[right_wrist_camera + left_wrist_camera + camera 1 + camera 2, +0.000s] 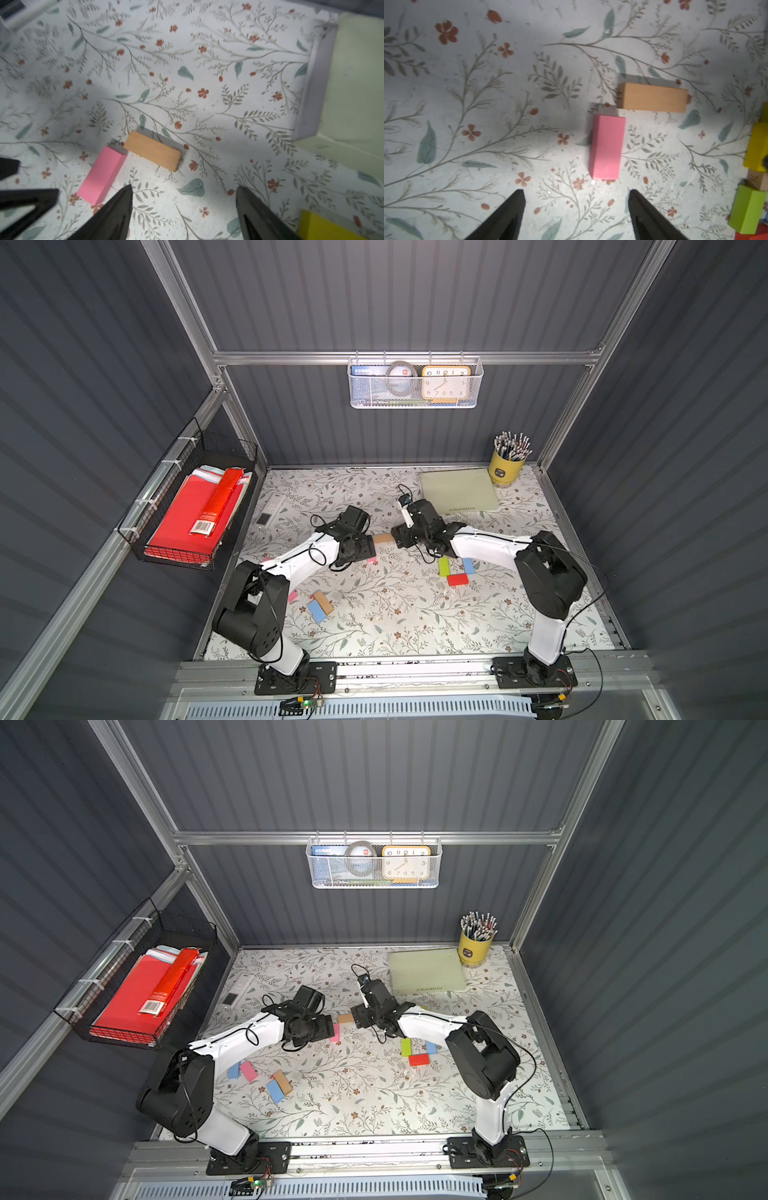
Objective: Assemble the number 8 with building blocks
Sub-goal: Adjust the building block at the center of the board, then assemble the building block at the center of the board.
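Pink block (pixel 607 146) — beyond left jaws; ungripped

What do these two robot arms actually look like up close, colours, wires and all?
Both the left arm and right arm have smooth white shells between chunky black joints, on black base plates. Thin black cables loop along them. The left gripper and right gripper each end in two black, tapering fingers. I see no readable markings.

First block (pixel 606 146) just beside second block (pixel 652 100)
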Action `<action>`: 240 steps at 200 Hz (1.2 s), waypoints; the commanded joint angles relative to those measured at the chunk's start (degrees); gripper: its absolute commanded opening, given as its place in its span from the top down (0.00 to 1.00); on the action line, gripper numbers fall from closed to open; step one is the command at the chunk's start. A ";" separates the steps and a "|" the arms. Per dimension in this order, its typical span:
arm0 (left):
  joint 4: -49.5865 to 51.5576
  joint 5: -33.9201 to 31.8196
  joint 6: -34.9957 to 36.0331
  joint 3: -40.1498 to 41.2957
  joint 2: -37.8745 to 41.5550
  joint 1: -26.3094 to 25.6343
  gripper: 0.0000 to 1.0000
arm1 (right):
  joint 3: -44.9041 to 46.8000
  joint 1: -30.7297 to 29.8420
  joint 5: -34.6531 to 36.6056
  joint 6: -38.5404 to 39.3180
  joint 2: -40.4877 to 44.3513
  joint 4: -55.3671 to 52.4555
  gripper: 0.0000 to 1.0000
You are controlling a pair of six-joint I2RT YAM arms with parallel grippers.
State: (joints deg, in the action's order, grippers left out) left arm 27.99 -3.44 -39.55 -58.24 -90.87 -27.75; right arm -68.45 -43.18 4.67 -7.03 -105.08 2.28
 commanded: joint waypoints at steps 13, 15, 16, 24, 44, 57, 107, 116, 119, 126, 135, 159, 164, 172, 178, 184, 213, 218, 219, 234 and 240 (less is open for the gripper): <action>2.33 -2.46 -1.76 -3.34 -2.57 -1.26 0.25 | 3.76 2.43 -1.86 -2.29 3.65 0.78 0.17; 2.27 -2.45 -1.76 -3.54 -2.63 -1.43 0.25 | 4.00 2.43 -1.81 -2.29 3.83 0.79 0.17; 2.26 -2.45 -1.76 -3.59 -2.68 -1.48 0.25 | 4.05 2.46 -1.66 -2.29 3.91 0.83 0.17; 1.95 -2.40 -2.00 -3.80 -3.02 -1.92 0.25 | 4.66 2.67 -1.76 -2.31 4.52 0.87 0.17; 1.88 -2.43 -2.21 -4.65 -4.55 -2.79 0.25 | 5.98 3.00 -1.60 -2.36 5.40 1.23 0.17; 1.94 -2.79 -2.23 -5.13 -5.94 -3.09 0.26 | 6.56 3.15 -1.63 -2.43 5.67 1.41 0.17; 1.10 -4.42 -1.65 -6.86 -10.28 -3.54 0.32 | 7.79 3.18 -2.26 -2.90 6.09 1.65 0.17; 0.97 -5.07 -1.41 -7.42 -11.08 -3.55 0.34 | 8.10 3.14 -2.35 -2.99 6.17 1.76 0.17; 0.93 -5.22 -1.33 -7.63 -11.34 -3.55 0.35 | 8.14 3.24 -2.30 -2.99 6.26 1.80 0.17; 0.86 -5.43 -1.12 -8.06 -11.93 -3.54 0.37 | 8.41 3.12 -2.47 -3.08 6.40 1.80 0.17; 0.84 -5.39 -0.91 -8.66 -12.90 -3.54 0.38 | 8.67 3.20 -2.46 -3.08 6.38 1.82 0.17; 0.93 -5.26 -0.45 -9.34 -14.53 -3.54 0.41 | 9.36 3.25 -2.24 -2.99 6.77 1.67 0.17; 0.93 -5.26 -0.45 -9.29 -14.67 -3.55 0.42 | 9.51 3.26 -2.21 -2.99 6.84 1.67 0.17; 0.84 -5.26 -0.44 -9.26 -14.77 -3.54 0.42 | 9.72 3.27 -2.07 -2.98 7.06 1.63 0.17; 0.75 -5.24 -0.53 -9.11 -14.83 -3.54 0.42 | 9.82 3.27 -2.12 -2.98 7.12 1.61 0.17; 0.67 -5.21 -0.65 -9.03 -14.85 -3.58 0.42 | 9.91 3.28 -2.14 -2.91 7.14 1.67 0.17; 0.01 -4.39 -1.22 -8.76 -15.41 -3.63 0.47 | 10.00 3.28 -2.12 -3.00 6.91 1.76 0.17; -0.10 -4.26 -1.36 -8.80 -15.56 -3.62 0.48 | 10.00 3.30 -2.14 -3.06 6.90 1.76 0.17; -0.11 -4.23 -1.38 -8.77 -15.56 -3.62 0.49 | 10.00 3.29 -2.17 -3.07 6.90 1.76 0.17; -0.21 -3.68 -1.49 -8.83 -15.87 -3.63 0.55 | 10.00 3.34 -2.14 -3.08 6.91 1.70 0.17; -0.21 -3.49 -1.58 -8.82 -15.99 -3.63 0.58 | 10.00 3.32 -2.16 -3.08 6.97 1.67 0.17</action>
State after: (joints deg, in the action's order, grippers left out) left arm 27.75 -7.51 -41.21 -66.22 -105.27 -31.07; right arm -58.83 -40.05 2.59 -9.50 -99.33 3.42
